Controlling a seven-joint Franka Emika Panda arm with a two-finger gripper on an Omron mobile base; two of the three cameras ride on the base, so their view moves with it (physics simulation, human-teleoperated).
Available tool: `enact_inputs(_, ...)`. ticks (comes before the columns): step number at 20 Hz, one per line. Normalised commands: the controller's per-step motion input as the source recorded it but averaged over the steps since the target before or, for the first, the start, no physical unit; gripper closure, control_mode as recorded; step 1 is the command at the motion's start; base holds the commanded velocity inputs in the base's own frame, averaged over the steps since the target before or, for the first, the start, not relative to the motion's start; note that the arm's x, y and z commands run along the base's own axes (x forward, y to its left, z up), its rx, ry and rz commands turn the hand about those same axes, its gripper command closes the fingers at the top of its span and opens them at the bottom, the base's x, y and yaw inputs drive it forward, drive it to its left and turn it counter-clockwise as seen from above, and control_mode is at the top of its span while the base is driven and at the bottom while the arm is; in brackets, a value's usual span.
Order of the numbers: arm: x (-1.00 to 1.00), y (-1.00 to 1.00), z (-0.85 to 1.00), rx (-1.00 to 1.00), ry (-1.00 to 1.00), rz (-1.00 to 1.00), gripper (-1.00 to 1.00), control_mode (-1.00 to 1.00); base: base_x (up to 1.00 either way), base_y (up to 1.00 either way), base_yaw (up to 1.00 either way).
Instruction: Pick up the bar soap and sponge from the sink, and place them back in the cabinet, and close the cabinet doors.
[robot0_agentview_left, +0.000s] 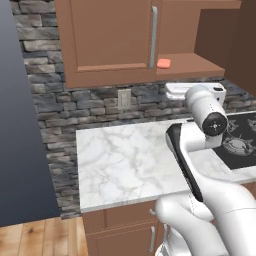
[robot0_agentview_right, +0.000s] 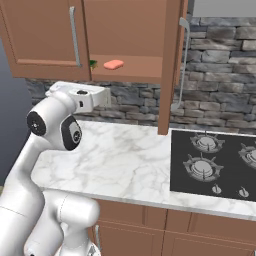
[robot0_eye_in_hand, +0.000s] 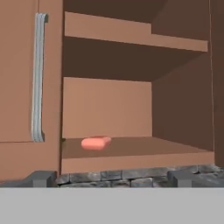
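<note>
The salmon-pink bar soap lies on the lower shelf of the brown wall cabinet. A sliver of the dark green sponge peeks out on that shelf beside the edge of the left door. My gripper hovers just below and in front of the shelf, open, with nothing between its fingertips. The left cabinet door is shut. The right cabinet door stands open, edge-on toward me. The sink is out of view.
A white marble counter runs below the cabinet, against a grey stone backsplash with a wall outlet. A black gas cooktop sits to the right. The open door hangs over the counter near the cooktop's left edge. Low brown cabinets are underneath.
</note>
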Motion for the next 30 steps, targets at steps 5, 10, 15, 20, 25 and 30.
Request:
enact_inputs(5,-0.42,-0.21,0.22,0.0,0.02,0.0,-1.0,-1.0,0.0,0.0,0.0)
enact_inputs(10,-0.52,-0.21,0.14,0.0,0.0,0.0,-1.0,-1.0,0.0,0.0,0.0)
enact_inputs(15,-0.45,-0.22,0.31,0.0,0.04,0.01,-1.0,-1.0,0.0,0.0,0.0)
enact_inputs(20,-0.46,-0.15,0.13,0.0,0.05,0.01,-1.0,-1.0,0.0,0.0,0.0)
enact_inputs(25,-0.48,-0.17,0.01,0.0,0.01,0.01,-1.0,-1.0,0.0,0.0,0.0)
enact_inputs(30,-0.5,-0.24,0.02,0.0,0.0,0.02,-1.0,-1.0,0.0,0.0,0.0)
